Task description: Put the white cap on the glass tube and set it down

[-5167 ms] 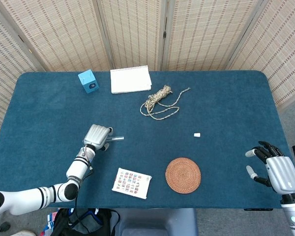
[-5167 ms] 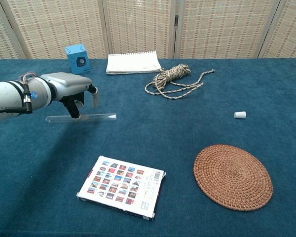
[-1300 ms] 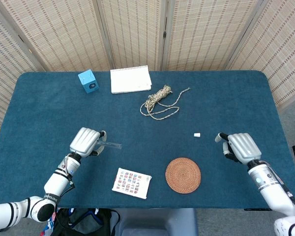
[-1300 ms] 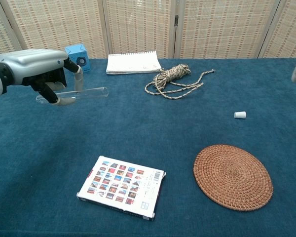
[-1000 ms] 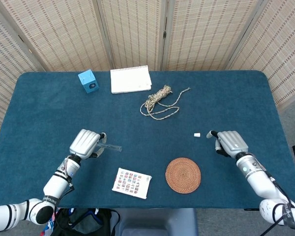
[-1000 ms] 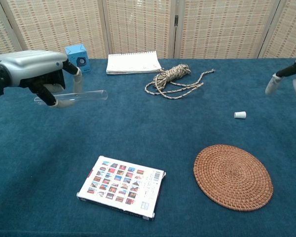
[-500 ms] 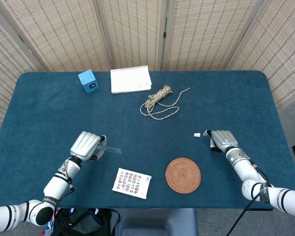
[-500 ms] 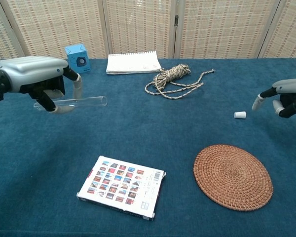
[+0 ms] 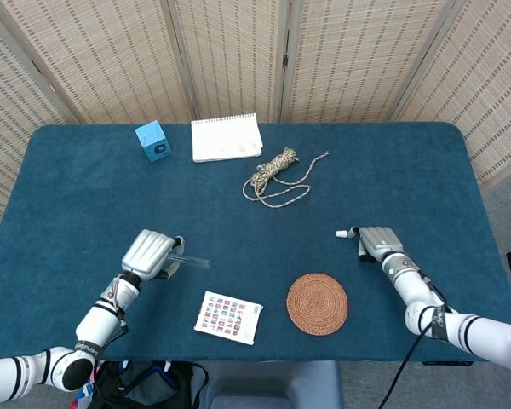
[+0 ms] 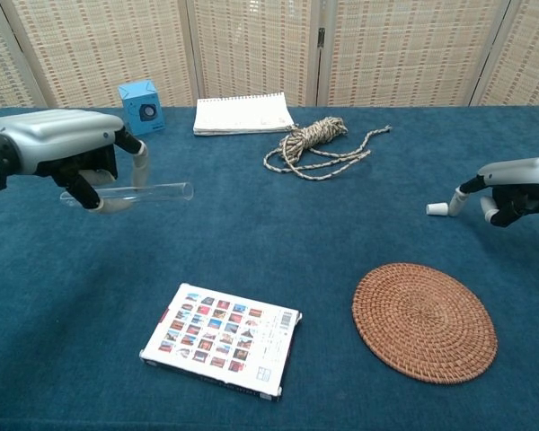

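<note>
Since a moment ago, the right hand has come down low and slid in until one fingertip is right at the white cap. Five seconds back it waited off at the table edge. The left hand has lifted the glass tube off the table and holds it up, lying flat.

Now for places, using the round woven mat as the marker. The cap sits on the blue table a little past the mat's far right edge. The right hand is just to the right of the cap. The tube and left hand are well off to the mat's left, past the picture card.

The step in hand looks like picking up the cap. The right hand has not got it yet. One finger points out at the cap and the others curl in, holding nothing. Next, I think it must pinch the tiny cap between thumb and finger, lift it, then bring it over to the tube's open end.

The cap is very small, white and short, lying on its side, so it could roll or slip. The tube is clear, long and thin, with its free end pointing toward the right hand's side.
</note>
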Controlling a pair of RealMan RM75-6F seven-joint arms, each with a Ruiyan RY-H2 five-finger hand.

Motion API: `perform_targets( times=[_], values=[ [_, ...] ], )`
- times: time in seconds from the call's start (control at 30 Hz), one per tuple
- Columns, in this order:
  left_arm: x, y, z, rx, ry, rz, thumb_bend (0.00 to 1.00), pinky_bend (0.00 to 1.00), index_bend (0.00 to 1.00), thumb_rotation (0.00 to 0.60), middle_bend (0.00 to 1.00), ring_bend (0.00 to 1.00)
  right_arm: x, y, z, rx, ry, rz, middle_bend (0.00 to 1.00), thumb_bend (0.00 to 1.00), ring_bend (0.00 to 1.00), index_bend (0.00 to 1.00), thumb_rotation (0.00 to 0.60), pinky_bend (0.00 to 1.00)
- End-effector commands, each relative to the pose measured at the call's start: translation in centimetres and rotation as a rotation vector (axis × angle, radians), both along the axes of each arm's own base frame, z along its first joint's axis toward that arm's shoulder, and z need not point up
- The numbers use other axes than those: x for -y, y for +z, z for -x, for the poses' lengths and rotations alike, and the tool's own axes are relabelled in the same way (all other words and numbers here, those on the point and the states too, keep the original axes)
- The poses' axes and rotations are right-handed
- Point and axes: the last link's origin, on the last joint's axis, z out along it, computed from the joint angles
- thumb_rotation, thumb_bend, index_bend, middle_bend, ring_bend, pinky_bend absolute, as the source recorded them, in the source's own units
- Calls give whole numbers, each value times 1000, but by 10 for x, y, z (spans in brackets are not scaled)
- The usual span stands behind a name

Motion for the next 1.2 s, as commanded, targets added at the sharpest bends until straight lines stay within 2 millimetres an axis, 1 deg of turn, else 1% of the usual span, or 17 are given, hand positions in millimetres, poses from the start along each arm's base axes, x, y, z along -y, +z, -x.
perform_targets(
  times=[0.03, 0.5, 0.77, 1.07, 1.13, 1.2],
  values=[
    [0, 0, 0, 0, 0, 0, 409, 1000, 545, 600, 969, 991, 1, 0, -2, 1, 7, 3, 1000, 974, 1000, 216, 600, 1000],
    [2, -2, 0, -4, -9, 9, 410, 1000, 545, 600, 969, 991, 5, 0, -23, 3, 78, 8, 1000, 973, 1000, 216, 600, 1000],
    [3, -1, 2, -7, -9, 4, 410, 1000, 545, 600, 969, 991, 5, 0, -30, 2, 94, 11, 1000, 974, 1000, 216, 600, 1000],
    [2, 0, 3, -12, -11, 2, 409, 1000, 545, 600, 969, 991, 1, 9, -37, 19, 119, 39, 1000, 973, 1000, 216, 600, 1000],
    [2, 1, 4, -11, -8, -1, 409, 1000, 545, 600, 969, 991, 0, 14, -40, 27, 129, 53, 1000, 952, 1000, 216, 600, 1000],
    [2, 2, 5, -12, -6, -1, 409, 1000, 545, 600, 969, 991, 0, 21, -45, 40, 142, 78, 995, 879, 1000, 216, 600, 999]
  ],
)
